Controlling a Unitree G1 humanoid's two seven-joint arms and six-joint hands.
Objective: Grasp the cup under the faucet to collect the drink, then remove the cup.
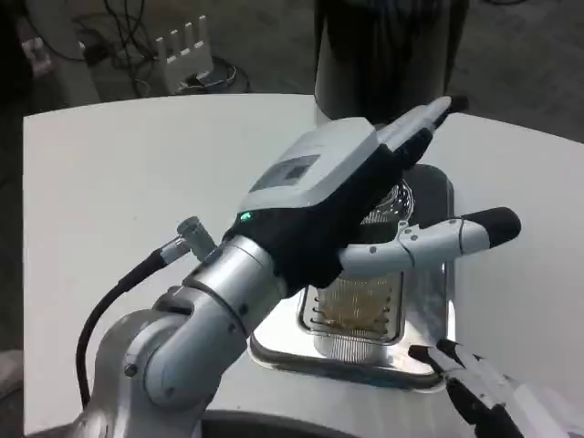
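Note:
My left hand [342, 196] reaches from the lower left across the silver drip tray [429, 360]. Its fingers [424, 119] stretch toward the dark drink dispenser [383, 46], and its thumb [456, 235] points right. Between them shows part of a clear cup [391, 203] standing on the tray; most of it is hidden behind the hand. The fingers lie straight high above the cup and have not closed on it. The faucet is hidden. My right hand [484, 392] rests at the bottom right by the tray's front corner, fingers apart and holding nothing.
The round white table [137, 164] spreads to the left and right of the tray. Beyond its far edge a white power strip [182, 41] and cables lie on the floor. The dispenser stands at the table's back.

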